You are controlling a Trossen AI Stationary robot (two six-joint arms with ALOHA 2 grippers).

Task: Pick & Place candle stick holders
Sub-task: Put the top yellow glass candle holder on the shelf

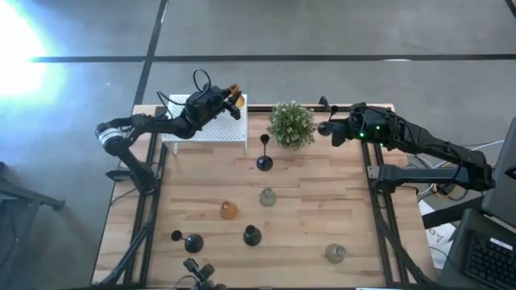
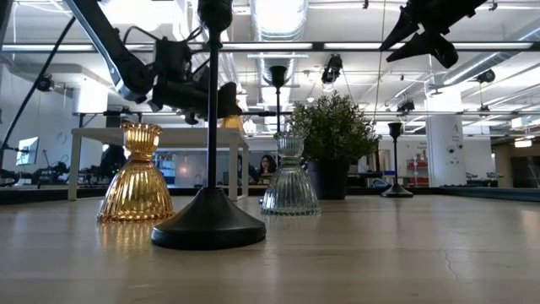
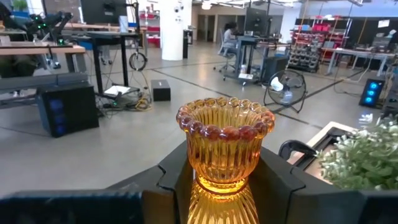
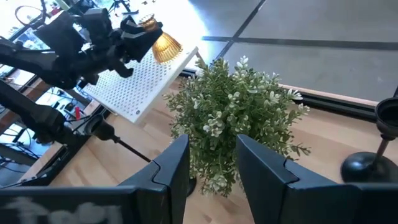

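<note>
My left gripper [image 1: 228, 100] is shut on an amber glass holder [image 3: 224, 143] above the far right corner of the white perforated box [image 1: 208, 122]. My right gripper [image 4: 211, 168] is open and empty, in the air beside the potted plant [image 1: 291, 124]. On the table stand a black stemmed holder [image 1: 264, 162], a clear glass one [image 1: 268, 196], an amber one [image 1: 229, 210], a black one [image 1: 252, 235], another clear one [image 1: 334, 253] and a black one [image 1: 190, 241] near the front edge. One more black holder [image 4: 379, 146] stands past the plant. My left gripper pinches the amber holder at its narrow waist just below the ribbed cup [image 3: 217, 182], one finger [image 3: 171, 183] on each side. The fingers come roughly level from the table's left. The holder stands upright in the hold, lifted clear above the box.
The bushy plant [image 4: 239, 118] stands at the table's far middle, right in front of my right gripper. The white box stands on legs [image 2: 160, 135] at the far left. Bare wood [image 1: 322, 201] lies between the holders and the right edge.
</note>
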